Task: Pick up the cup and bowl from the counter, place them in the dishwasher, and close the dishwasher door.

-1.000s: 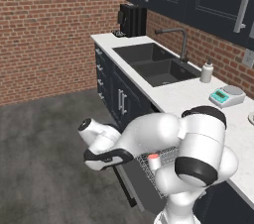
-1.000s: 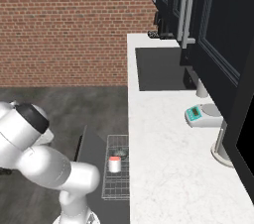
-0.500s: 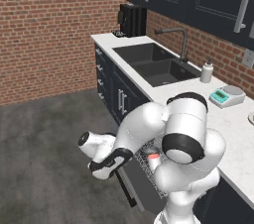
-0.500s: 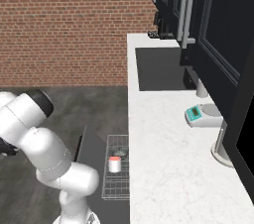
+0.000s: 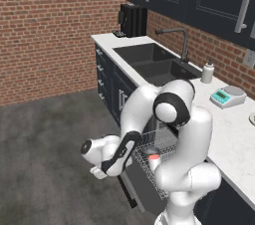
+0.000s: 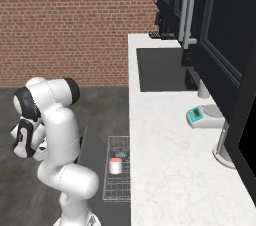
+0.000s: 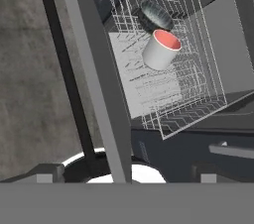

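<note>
The white cup (image 7: 161,49) with its red-pink inside stands in the dishwasher's wire rack (image 7: 198,89), and the dark grey bowl (image 7: 155,15) lies just beyond it. Both also show from the base, the cup (image 6: 115,165) next to the bowl (image 6: 121,154). The dishwasher door (image 5: 142,189) hangs down open, part way to the floor. My gripper (image 5: 101,171) is low on the outer, floor side of the door, near its top edge (image 7: 94,69). The gripper (image 7: 129,173) is open and holds nothing, its tips far apart at either side of that edge.
The white marble counter (image 6: 170,160) carries a teal-faced scale (image 6: 200,116) and a soap bottle (image 5: 207,72) beside the dark sink (image 5: 154,62). Navy cabinets (image 5: 112,87) run left of the dishwasher. Open grey floor (image 5: 45,159) lies behind my hand.
The arm has risen, its elbow lifting higher, and the hand has stayed at about the same height beside the open door. Cup and bowl have stayed in the rack.
</note>
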Available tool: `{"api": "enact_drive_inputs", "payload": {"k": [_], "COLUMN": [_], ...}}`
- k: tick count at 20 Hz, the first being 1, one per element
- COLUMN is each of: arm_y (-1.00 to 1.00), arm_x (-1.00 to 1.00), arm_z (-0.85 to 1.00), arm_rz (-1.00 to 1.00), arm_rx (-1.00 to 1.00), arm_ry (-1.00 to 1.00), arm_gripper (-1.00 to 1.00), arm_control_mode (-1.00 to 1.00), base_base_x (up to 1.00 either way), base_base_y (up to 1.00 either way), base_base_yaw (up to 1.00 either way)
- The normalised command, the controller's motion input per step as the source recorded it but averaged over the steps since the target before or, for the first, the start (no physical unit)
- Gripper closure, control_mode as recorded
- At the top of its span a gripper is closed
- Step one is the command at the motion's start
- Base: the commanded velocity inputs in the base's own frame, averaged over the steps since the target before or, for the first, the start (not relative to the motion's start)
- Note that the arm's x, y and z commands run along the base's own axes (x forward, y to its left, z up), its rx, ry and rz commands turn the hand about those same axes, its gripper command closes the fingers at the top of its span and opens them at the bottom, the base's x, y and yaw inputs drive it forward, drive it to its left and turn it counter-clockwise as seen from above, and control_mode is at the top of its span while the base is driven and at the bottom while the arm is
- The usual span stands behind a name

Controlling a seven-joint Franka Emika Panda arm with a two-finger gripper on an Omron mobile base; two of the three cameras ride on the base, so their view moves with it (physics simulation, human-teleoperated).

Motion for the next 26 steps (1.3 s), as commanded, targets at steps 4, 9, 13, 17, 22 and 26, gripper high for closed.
{"api": "enact_drive_inputs", "payload": {"k": [4,9,13,17,22,26], "arm_y": [0.30,0.46,0.36,0.04,0.00,0.00], "arm_x": [0.37,0.31,0.43,0.42,0.48,0.44], "arm_z": [-0.34,-0.32,-0.45,-0.50,-0.58,-0.54], "arm_rz": [-0.02,-0.02,-0.02,0.00,0.00,0.00], "arm_rx": [-0.08,-0.12,-0.14,-0.14,-0.12,-0.10], "arm_ry": [0.00,0.01,0.02,0.02,0.02,0.02], "arm_gripper": [-1.00,-1.00,-1.00,-1.00,-1.00,-1.00], "arm_control_mode": [-1.00,-1.00,-1.00,-1.00,-1.00,-1.00], "base_base_x": [0.00,0.00,0.00,0.00,0.00,0.00], "base_base_y": [0.00,0.00,0.00,0.00,0.00,0.00], "base_base_yaw": [0.00,0.00,0.00,0.00,0.00,0.00]}}
